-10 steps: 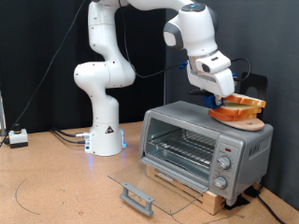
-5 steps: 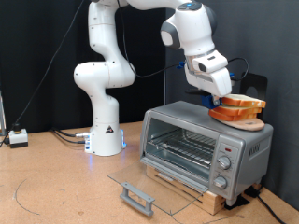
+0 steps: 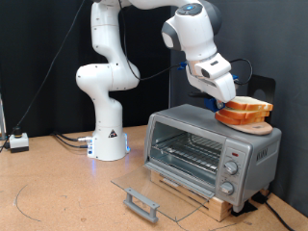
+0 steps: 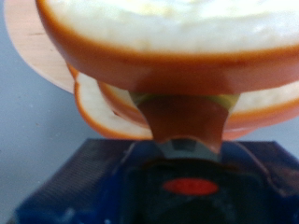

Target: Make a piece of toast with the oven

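The silver oven point(image 3: 252, 142) stands at the exterior view's right with its glass door point(image 3: 159, 188) folded down flat and its wire rack point(image 3: 188, 152) bare. On its top lies a round wooden board point(image 3: 246, 122) with three bread slices. My gripper point(image 3: 229, 97) is at the upper slice, the piece of toast point(image 3: 253, 105), and is shut on its edge. In the wrist view the toast point(image 4: 177, 37) fills the frame, with one finger point(image 4: 182, 117) under its orange crust. The other two slices and the board point(image 4: 28, 47) lie below it.
The door's grey bar handle point(image 3: 141, 204) sticks out over the table. The oven sits on a low wooden platform point(image 3: 188, 192). The arm's white base point(image 3: 108, 144) stands behind, at the exterior view's left of the oven. A small white box point(image 3: 19, 141) and cables lie far left.
The gripper has shifted a little towards the exterior view's left with the toast's edge in it. The oven, door and board have not moved.
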Motion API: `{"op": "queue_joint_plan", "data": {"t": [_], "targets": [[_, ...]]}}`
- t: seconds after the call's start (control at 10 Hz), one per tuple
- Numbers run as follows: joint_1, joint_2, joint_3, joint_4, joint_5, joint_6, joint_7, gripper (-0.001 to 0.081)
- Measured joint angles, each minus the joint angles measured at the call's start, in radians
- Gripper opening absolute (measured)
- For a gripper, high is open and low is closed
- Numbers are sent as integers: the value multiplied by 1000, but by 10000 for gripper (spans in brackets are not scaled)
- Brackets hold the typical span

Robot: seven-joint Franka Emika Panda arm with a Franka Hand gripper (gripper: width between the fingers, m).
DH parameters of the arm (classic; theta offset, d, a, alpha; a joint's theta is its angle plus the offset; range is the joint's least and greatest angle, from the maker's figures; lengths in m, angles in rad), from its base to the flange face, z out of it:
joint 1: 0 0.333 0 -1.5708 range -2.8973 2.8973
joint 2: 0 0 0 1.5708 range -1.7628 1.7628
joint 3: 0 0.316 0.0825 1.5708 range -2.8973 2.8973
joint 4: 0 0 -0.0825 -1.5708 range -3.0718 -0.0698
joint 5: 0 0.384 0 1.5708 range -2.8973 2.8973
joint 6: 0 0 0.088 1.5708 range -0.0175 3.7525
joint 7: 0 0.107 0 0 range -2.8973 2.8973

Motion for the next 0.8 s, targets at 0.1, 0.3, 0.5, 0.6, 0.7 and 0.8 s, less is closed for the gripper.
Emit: {"op": "queue_joint_plan", "data": {"t": [0.1,0.3,0.5,0.6,0.7,0.8], "targets": [[0,3,-1,0,9,-2,-5,413],[1,4,0,-9,31,39,-12,413],[2,4,2,-23,75,101,-41,413],[2,4,3,-29,95,122,-56,413],[2,4,3,-33,108,129,-64,413],[2,4,3,-35,118,130,-66,413]]}}
